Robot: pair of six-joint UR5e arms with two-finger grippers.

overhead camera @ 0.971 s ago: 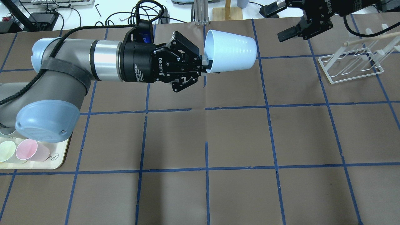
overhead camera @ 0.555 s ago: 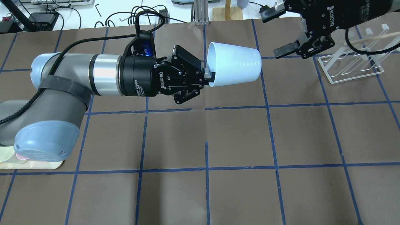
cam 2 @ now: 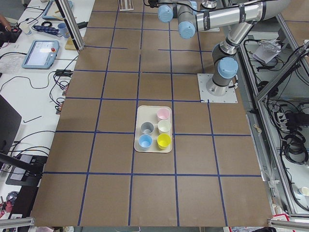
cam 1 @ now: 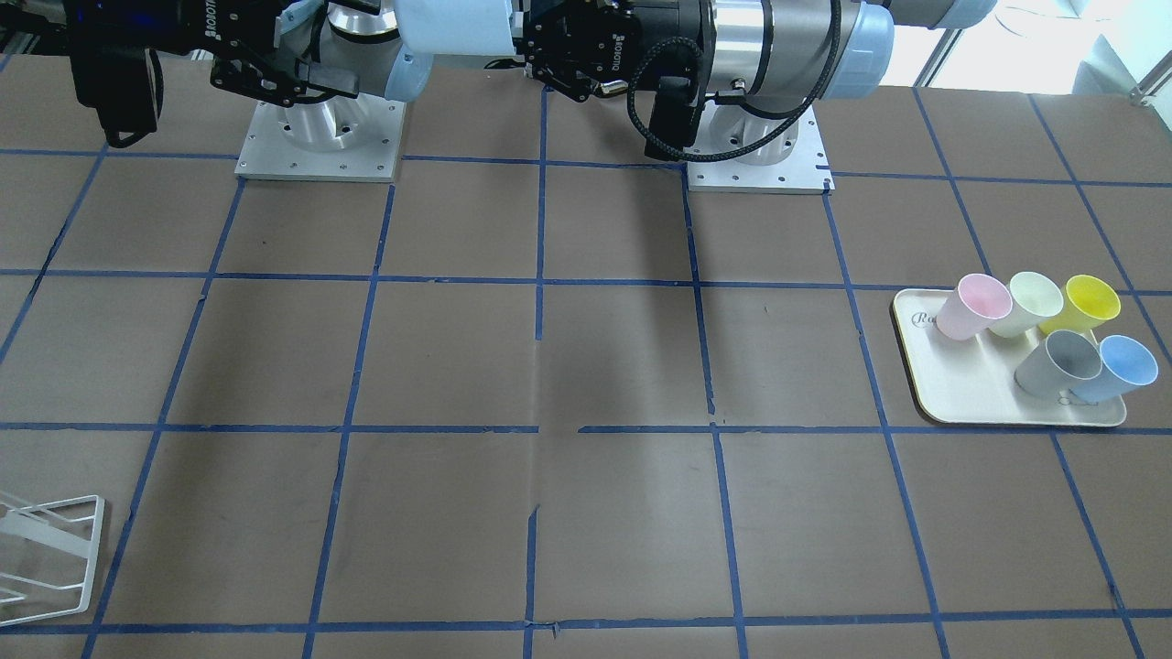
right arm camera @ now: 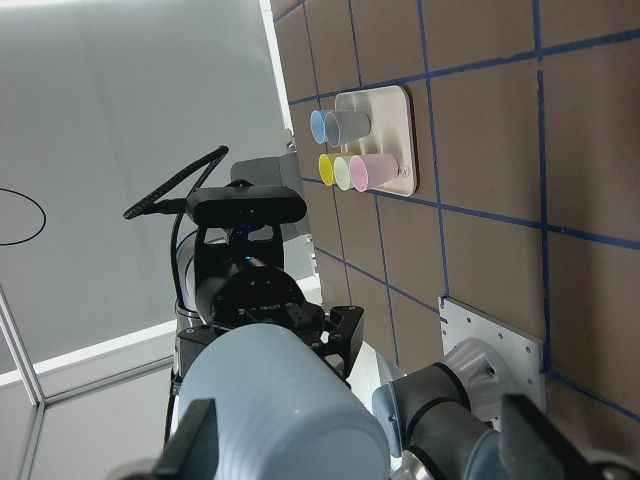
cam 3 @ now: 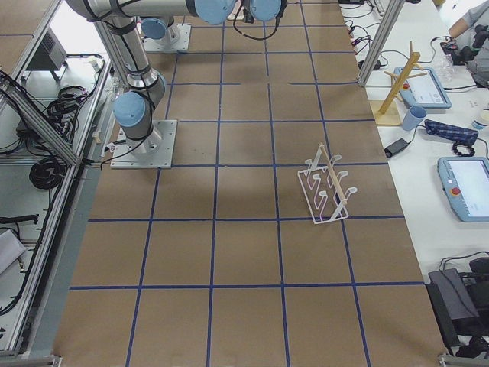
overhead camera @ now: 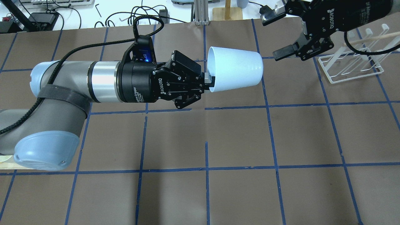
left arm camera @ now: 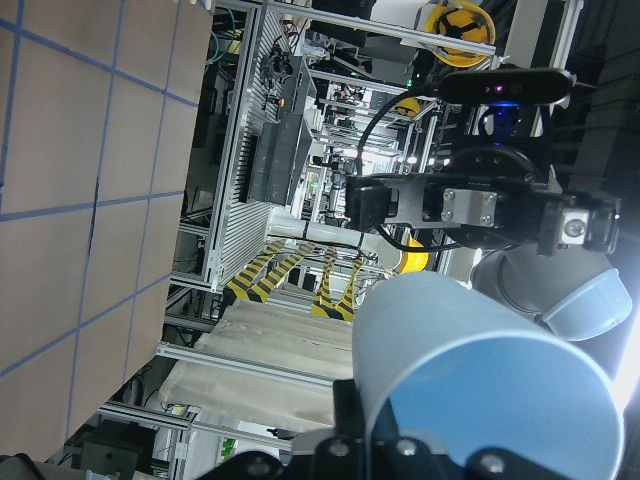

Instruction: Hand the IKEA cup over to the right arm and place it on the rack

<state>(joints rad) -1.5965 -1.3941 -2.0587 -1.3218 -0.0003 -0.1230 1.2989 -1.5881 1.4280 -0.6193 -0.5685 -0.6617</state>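
The light blue IKEA cup (overhead camera: 234, 68) lies sideways in the air, its base pointing toward the right arm. My left gripper (overhead camera: 210, 82) is shut on the cup's rim, one finger inside the mouth. The cup also shows in the front view (cam 1: 455, 26) and fills the left wrist view (left arm camera: 470, 380). My right gripper (overhead camera: 275, 34) is open just beyond the cup's base, without touching it. In the right wrist view the cup (right arm camera: 280, 400) sits between its spread fingers (right arm camera: 195, 440). The white wire rack (overhead camera: 350, 67) stands on the table behind the right gripper.
A cream tray (cam 1: 971, 394) at the robot's left holds a second blue cup (cam 1: 1122, 366), a grey cup (cam 1: 1062, 361), a pink cup (cam 1: 975, 307) and two more. The rack also shows in the right exterior view (cam 3: 327, 191). Cables and a wooden stand lie beyond the table's far edge.
My left arm has carried the cup a little back toward me. My open right gripper has come back too, closer to the cup's base.
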